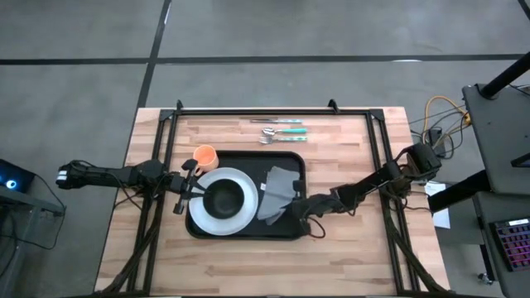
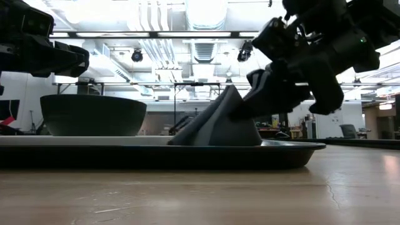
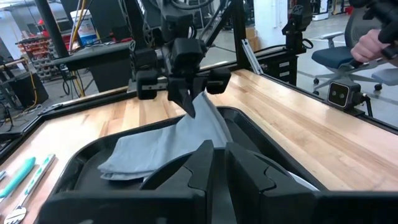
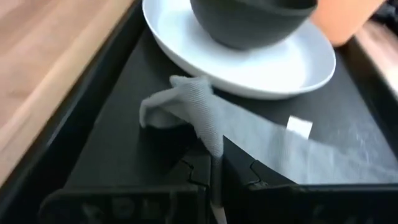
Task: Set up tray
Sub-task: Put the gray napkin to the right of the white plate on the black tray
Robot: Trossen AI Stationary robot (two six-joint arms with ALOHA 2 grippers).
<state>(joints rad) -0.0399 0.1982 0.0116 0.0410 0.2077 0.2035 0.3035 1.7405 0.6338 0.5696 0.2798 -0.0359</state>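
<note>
Wood surface [image 1: 348, 240], tray [image 1: 291, 157] central. Right gripper [image 1: 296, 208] jaws clamped on grey napkin [image 1: 277, 192] — placing step; next, lay flat beside plate [image 1: 199, 219]. Left gripper [image 1: 184, 189] jaws together, empty.

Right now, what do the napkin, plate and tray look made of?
Napkin: grey woven cloth, soft; it drapes and peaks where the right gripper pinches it.
Plate: glossy white, likely ceramic or melamine.
Tray: matte black, probably plastic; moulded rounded rim.
</note>
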